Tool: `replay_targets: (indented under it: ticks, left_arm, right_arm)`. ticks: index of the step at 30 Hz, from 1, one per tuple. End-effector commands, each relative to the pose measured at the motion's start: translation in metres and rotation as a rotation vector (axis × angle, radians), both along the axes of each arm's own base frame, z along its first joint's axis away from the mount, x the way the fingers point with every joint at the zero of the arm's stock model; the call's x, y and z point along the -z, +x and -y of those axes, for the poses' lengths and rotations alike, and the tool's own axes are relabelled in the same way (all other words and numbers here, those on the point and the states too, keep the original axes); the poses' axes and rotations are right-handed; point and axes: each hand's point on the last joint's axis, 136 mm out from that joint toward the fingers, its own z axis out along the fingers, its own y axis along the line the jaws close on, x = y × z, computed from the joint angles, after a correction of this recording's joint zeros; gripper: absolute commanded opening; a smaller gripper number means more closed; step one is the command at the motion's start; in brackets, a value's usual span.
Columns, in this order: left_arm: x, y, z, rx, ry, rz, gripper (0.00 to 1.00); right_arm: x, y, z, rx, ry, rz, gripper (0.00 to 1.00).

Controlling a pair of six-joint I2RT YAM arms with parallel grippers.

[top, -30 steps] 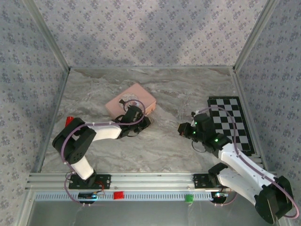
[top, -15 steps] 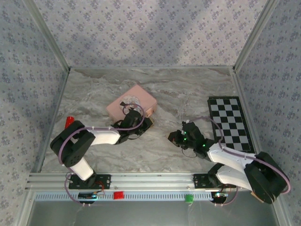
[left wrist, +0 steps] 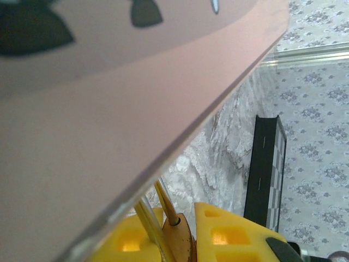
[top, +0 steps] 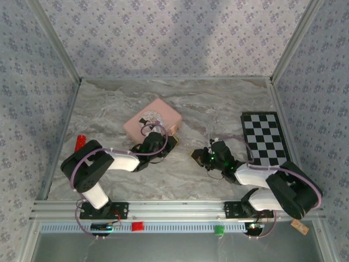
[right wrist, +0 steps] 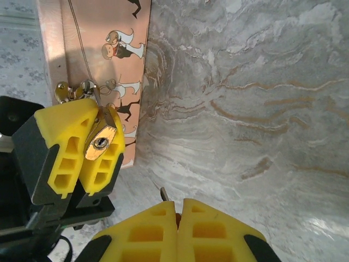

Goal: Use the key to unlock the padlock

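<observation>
Low down, left gripper clamps padlock; right gripper, facing it, pinches key.

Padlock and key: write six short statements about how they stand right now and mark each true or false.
1. The right end effector is shut on the key. True.
2. The left end effector holds the padlock. True.
3. The key's tip is inside the keyhole. False: it is apart from the padlock.
4. The keyhole faces the right wrist camera. True.
5. The pink tin lies on the chessboard. False: it lies on the marbled table, and the chessboard is apart, farther right in the top view.
6. The left end effector stands wide open. False: it is clamped on the padlock.
</observation>
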Motion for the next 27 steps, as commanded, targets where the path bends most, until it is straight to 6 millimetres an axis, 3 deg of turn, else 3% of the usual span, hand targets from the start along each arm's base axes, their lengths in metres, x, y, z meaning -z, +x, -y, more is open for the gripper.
replay_targets:
  ticks: [1,20,27]
  left_arm:
    - [-0.001,-0.016,0.02,0.013,-0.201,-0.141,0.0]
    - [0.012,-0.021,0.029,0.021,-0.213,-0.166,0.0]
    - [0.015,-0.023,0.032,0.028,-0.206,-0.173,0.0]
  right_arm:
    - [-0.015,0.009,-0.008,0.003,0.098,0.024,0.0]
    - [-0.028,0.034,0.002,0.052,0.216,0.025,0.0]
    - [-0.029,0.037,-0.004,0.041,0.231,0.02,0.0]
